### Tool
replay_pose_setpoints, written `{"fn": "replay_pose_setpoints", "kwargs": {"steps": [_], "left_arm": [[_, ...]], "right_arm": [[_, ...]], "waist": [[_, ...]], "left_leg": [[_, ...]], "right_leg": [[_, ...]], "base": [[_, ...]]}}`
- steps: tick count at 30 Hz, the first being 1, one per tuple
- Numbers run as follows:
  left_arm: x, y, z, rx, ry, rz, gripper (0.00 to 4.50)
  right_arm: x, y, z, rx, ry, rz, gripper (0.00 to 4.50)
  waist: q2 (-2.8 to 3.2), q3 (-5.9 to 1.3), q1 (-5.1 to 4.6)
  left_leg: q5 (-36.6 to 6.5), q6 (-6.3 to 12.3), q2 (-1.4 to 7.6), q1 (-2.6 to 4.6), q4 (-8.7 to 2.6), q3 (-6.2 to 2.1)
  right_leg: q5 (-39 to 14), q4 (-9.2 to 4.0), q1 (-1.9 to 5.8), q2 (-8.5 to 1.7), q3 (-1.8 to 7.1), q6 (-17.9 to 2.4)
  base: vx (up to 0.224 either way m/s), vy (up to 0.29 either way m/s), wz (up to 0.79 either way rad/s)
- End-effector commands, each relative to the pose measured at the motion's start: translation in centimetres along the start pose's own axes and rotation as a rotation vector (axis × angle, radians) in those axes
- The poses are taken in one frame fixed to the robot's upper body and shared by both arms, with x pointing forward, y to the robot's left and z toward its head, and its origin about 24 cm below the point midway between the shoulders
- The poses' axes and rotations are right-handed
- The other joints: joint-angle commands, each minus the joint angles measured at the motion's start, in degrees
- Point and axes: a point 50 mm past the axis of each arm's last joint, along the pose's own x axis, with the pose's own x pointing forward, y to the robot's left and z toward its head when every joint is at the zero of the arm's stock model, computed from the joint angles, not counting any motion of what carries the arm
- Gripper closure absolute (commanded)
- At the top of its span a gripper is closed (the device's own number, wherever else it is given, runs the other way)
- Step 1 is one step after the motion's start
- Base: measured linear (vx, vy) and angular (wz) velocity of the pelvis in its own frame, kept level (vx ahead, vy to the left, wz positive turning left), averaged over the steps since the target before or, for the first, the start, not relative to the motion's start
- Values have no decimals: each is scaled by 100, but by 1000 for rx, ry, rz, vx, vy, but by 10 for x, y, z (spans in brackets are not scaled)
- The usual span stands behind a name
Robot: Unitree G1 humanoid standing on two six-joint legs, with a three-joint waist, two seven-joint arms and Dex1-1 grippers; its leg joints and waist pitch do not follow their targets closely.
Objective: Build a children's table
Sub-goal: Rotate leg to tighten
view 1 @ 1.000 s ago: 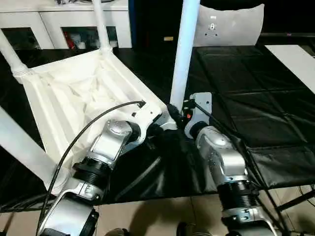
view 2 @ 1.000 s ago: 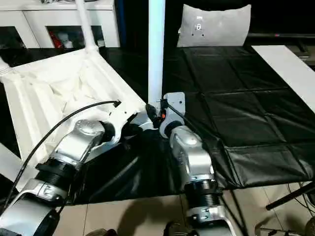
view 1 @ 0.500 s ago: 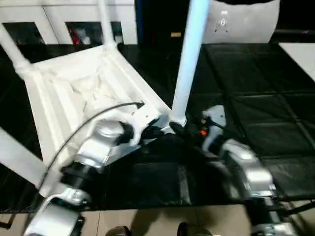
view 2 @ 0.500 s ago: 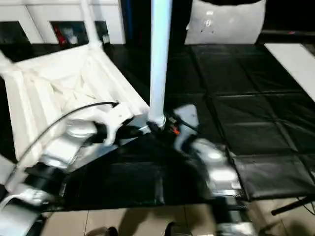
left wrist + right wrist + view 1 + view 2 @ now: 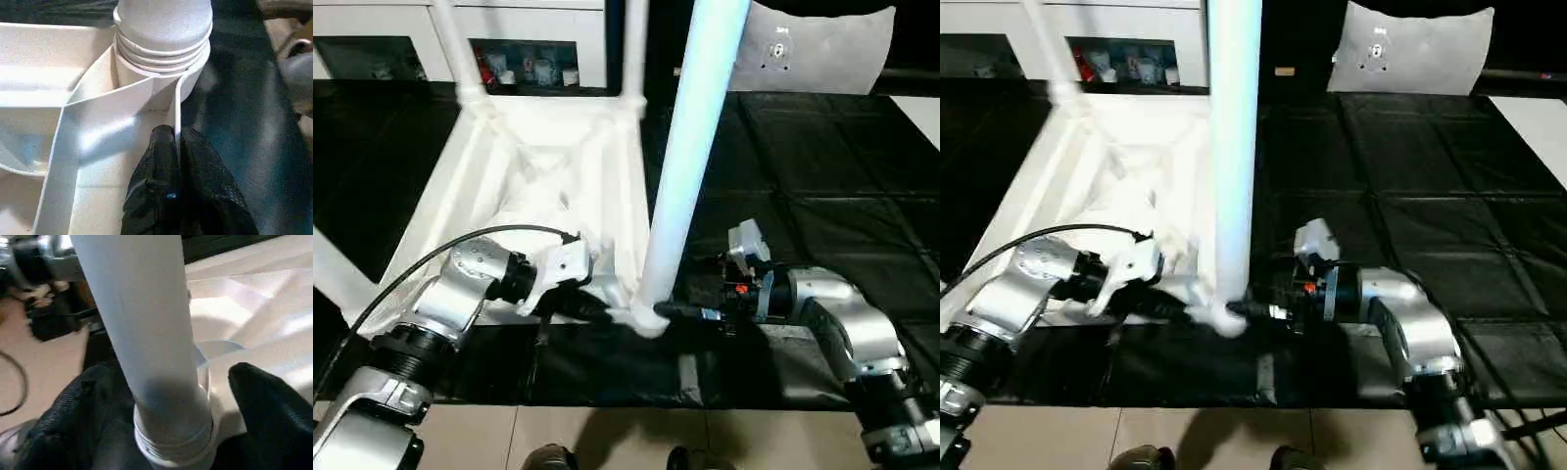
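Left end effector [image 5: 177, 147] pinches the table top [image 5: 558, 186] rim; right end effector [image 5: 161, 396], fingers spread, straddles the leg [image 5: 690, 166]. Uneven contact could tilt the leg in its corner socket [image 5: 161, 73].

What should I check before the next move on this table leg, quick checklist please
1. Left gripper pinched on the table top rim wall: ok.
2. Right gripper fingers either side of the near leg, gaps showing: ok, open.
3. Near leg upright in the corner socket: ok.
4. Leg screwed fully home: cannot tell.
5. Two far legs standing in their sockets: ok.
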Motion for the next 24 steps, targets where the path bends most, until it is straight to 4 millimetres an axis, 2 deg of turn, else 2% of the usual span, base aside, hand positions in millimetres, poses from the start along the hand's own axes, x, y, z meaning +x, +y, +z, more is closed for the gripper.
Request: {"fn": "replay_pose_setpoints", "kwargs": {"steps": [1, 6, 12, 19, 20, 24], "left_arm": [[7, -4, 7, 42, -5, -96, 450], [7, -5, 7, 54, -4, -130, 450], [9, -7, 7, 54, -6, -149, 450], [10, -7, 7, 49, -8, -147, 450], [12, -6, 7, 35, -17, -132, 450], [17, -1, 11, -6, -24, -56, 450]], "right_arm": [[0, 1, 2, 2, 20, 65, 65], [4, -4, 3, 5, 47, 114, 111], [8, -7, 1, 32, 63, 145, 160], [9, -5, -1, 58, 71, 172, 221], [10, -1, -2, 87, 57, 188, 230], [15, 6, -2, 128, 22, 179, 241]], "waist": [[-35, -407, 4], [-56, -416, 77], [-65, -431, 77], [-70, -434, 82], [-53, -425, 82], [-67, -418, 90]], "left_leg": [[-812, 479, 239, 56, -367, 11], [-789, 405, 236, 57, -357, 10], [-674, 433, 229, 43, -340, 7], [-666, 453, 229, 39, -333, 5], [-677, 454, 228, 41, -334, 5], [-689, 419, 229, 48, -337, 7]], "right_leg": [[-957, -291, 337, -304, 256, -1517], [-1069, -288, 330, -315, 258, -1485], [-854, -253, 341, -305, 249, -1523], [-870, -248, 348, -303, 246, -1527], [-892, -252, 342, -297, 246, -1529], [-936, -255, 340, -295, 253, -1499]], "base": [[0, 0, 0], [0, 0, 0], [0, 0, 0], [0, 0, 0], [0, 0, 0], [0, 0, 0]]}}
